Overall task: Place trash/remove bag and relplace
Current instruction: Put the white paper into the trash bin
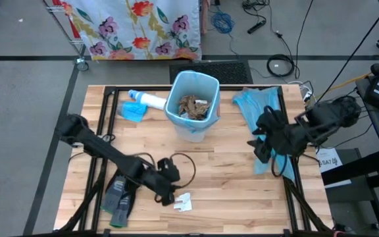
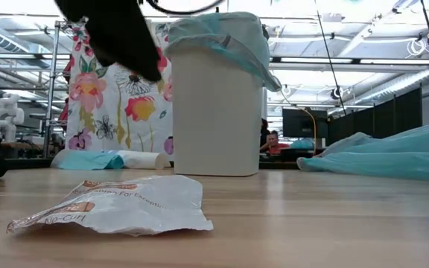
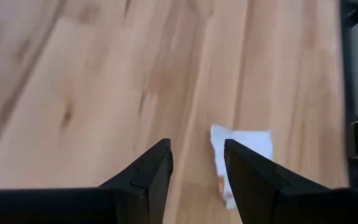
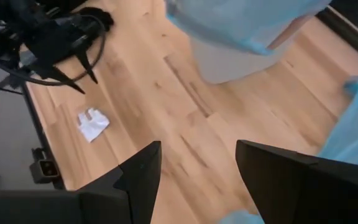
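Observation:
A white bin point(image 1: 193, 105) lined with a light blue bag stands at the table's far middle, with brown paper wads point(image 1: 191, 106) inside. One white wrapper point(image 1: 184, 203) lies flat on the wood near the front edge. My left gripper point(image 1: 173, 195) hovers open just left of that wrapper point(image 3: 244, 146), its fingers clear of it. My right gripper point(image 1: 259, 146) is open too, raised over the table's right side beside a spread blue bag point(image 1: 258, 105). It looks toward the bin point(image 4: 241, 43) and the wrapper point(image 4: 93, 124).
A white tube-shaped bottle point(image 1: 151, 101) and a blue wad point(image 1: 133, 110) lie left of the bin. Dark grey gloves point(image 1: 118, 197) lie at the front left. Black frame rails point(image 1: 104, 131) run along both table sides. Bare wood lies in the middle.

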Controlling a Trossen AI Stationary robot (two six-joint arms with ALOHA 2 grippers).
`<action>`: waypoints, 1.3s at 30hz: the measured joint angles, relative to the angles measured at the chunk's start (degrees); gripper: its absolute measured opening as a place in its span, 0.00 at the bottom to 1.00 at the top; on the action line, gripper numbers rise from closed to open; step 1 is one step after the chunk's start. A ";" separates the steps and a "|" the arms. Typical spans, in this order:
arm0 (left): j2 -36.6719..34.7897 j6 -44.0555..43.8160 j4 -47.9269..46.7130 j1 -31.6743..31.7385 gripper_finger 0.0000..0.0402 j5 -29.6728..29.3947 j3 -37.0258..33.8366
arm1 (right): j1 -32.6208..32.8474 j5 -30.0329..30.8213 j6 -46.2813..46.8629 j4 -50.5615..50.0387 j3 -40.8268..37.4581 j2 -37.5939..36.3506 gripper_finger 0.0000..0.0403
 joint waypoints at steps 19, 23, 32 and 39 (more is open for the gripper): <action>16.45 -13.62 -0.53 -3.50 0.37 4.68 8.00 | 16.68 -0.06 22.88 3.77 -18.78 0.09 0.49; 19.08 -13.66 -0.66 -3.14 0.37 5.21 8.08 | 19.01 -0.02 25.95 8.36 -23.26 0.09 0.49; 20.49 -16.66 -0.69 -2.66 0.18 6.68 8.16 | 22.16 6.09 30.66 18.48 -30.81 0.09 0.49; 20.28 -18.14 -1.14 -2.05 0.01 9.51 9.00 | 22.28 8.84 30.95 21.81 -33.30 0.11 0.49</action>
